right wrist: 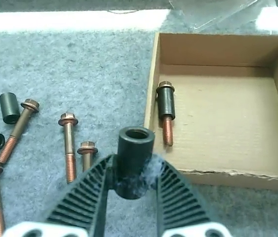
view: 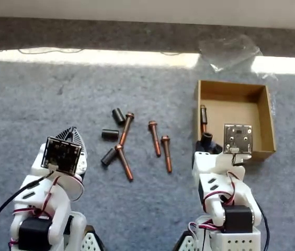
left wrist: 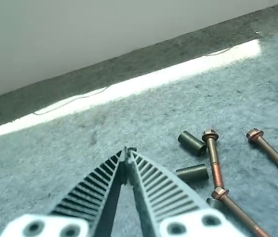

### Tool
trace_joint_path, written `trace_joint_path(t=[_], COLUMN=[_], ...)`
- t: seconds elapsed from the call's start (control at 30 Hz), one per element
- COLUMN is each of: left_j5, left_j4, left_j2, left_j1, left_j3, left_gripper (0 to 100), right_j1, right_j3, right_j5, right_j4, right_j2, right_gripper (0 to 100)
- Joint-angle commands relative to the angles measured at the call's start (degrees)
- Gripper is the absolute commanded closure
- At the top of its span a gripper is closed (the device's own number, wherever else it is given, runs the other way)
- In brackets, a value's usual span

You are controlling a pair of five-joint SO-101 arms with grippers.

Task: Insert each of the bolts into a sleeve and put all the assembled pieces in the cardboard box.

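My right tool [right wrist: 135, 164] is gripping a sleeve [right wrist: 135, 145] upright beside the cardboard box [right wrist: 217, 48]. My left tool [left wrist: 127, 157] is sitting closed, empty. Next, likely bringing a bolt [right wrist: 69, 148] to it.

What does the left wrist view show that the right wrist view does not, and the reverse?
Left wrist view over the right: the left gripper, shut and empty, and a pale wall behind. Right wrist view over the left: the right gripper shut on a black sleeve, and the inside of the cardboard box with one assembled bolt. Both: loose bolts and loose sleeves on the grey carpet.
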Motion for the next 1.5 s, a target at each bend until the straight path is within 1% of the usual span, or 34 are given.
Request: trace_joint_path(t=[0.0, 0.13, 0.37, 0.43, 0.57, 0.67, 0.73, 0.77, 0.9, 0.97, 1.07, 1.27, 1.4, 1.47], left_j5=[-2.0, -2.0, -1.9, -1.7, -1.7, -1.7, -1.6, -1.3, 4.2, 5.5, 6.2, 6.4, 6.4, 6.4], left_j4=[0.5, 1.4, 1.4, 1.4, 1.4, 1.4, 1.4, 1.4, 1.4, 1.4, 1.4, 1.5, 1.5, 2.9], left_j2=[0.5, 5.8, 25.5, 31.6, 41.5, 47.9, 52.1, 54.3, 64.2, 69.1, 75.8, 88.7, 98.4, 103.3], left_j1=[0.7, 1.0, 1.2, 1.5, 6.5, 10.7, 12.1, 12.5, 12.7, 12.8, 13.3, 16.8, 17.1, 17.2], left_j3=[-5.3, -9.5, -18.8, -21.1, -24.4, -26.4, -27.6, -28.4, -32.6, -35.4, -39.4, -46.2, -52.8, -56.8], left_gripper=[98, 98, 98, 98, 98, 98, 98, 98, 98, 98, 98, 98, 98, 98], right_j1=[0.7, 0.7, 0.7, 0.7, 0.7, 0.7, 0.7, 0.7, 0.7, 0.7, 0.7, 0.7, 0.7, 0.5], right_j3=[-0.4, 0.4, 1.7, 3.8, 8.3, 9.4, 9.5, 9.5, 9.6, 9.6, 9.7, 9.7, 9.7, 9.7], right_j5=[-0.5, -0.3, -0.5, -0.7, -0.7, -0.6, -0.6, -0.6, -0.6, -0.5, -0.4, -0.4, -0.4, -0.4], right_j4=[-1.5, 0.5, 0.0, -2.2, -7.3, -7.8, -7.9, -7.9, -7.9, -8.0, -8.0, -8.0, -8.0, -8.0], right_j2=[-5.5, -12.6, -11.8, -11.9, -11.9, -11.9, -11.9, -11.9, -11.9, -11.9, -11.9, -11.9, -11.9, -11.9], right_gripper=[99.4, 99.4, 99.4, 99.4, 99.4, 99.4, 99.4, 99.4, 99.4, 99.4, 99.4, 99.4, 99.4, 99.4])
